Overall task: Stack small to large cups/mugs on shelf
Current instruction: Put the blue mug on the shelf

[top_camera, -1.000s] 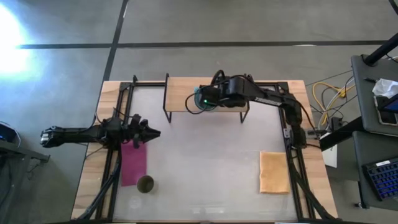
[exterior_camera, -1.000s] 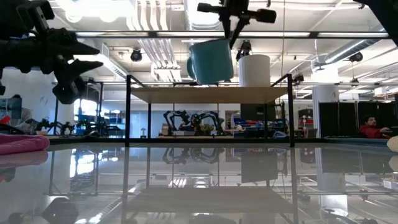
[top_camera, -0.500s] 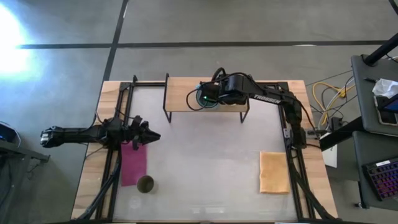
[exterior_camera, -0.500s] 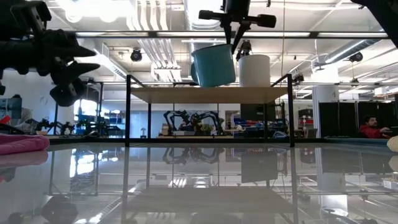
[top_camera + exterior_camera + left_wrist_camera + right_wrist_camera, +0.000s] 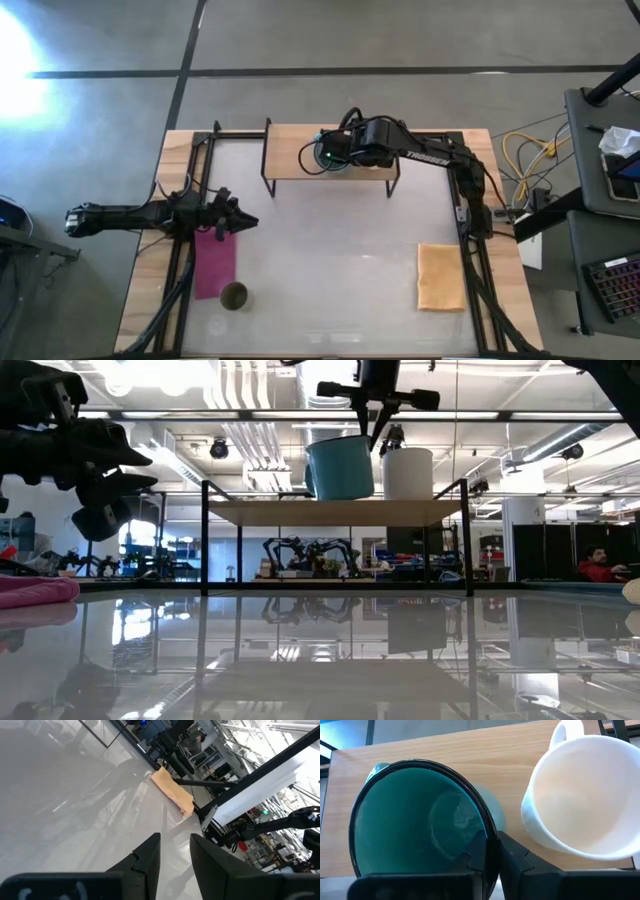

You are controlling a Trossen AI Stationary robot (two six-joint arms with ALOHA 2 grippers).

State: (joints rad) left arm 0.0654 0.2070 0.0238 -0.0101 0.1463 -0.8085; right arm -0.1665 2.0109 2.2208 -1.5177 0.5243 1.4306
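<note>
The left hand [image 5: 243,218] waits over the surface's left side with fingers slightly apart on nothing. Below it lies a magenta cloth [image 5: 214,265]; at the near-left stands the tall olive-brown handleless tumbler [image 5: 234,295], nearer this arm. On the low light-wood shelf on black metal legs [image 5: 335,511] at the far edge, the wide teal mug with handle [image 5: 340,467] sits upright, its base apparently on the board, just left of the small white mug with handle [image 5: 408,473]. The right hand [image 5: 488,851] is clamped on the teal mug's rim from above at a slant. A second ago that mug hung tilted above the board; it has since levelled and come down.
</note>
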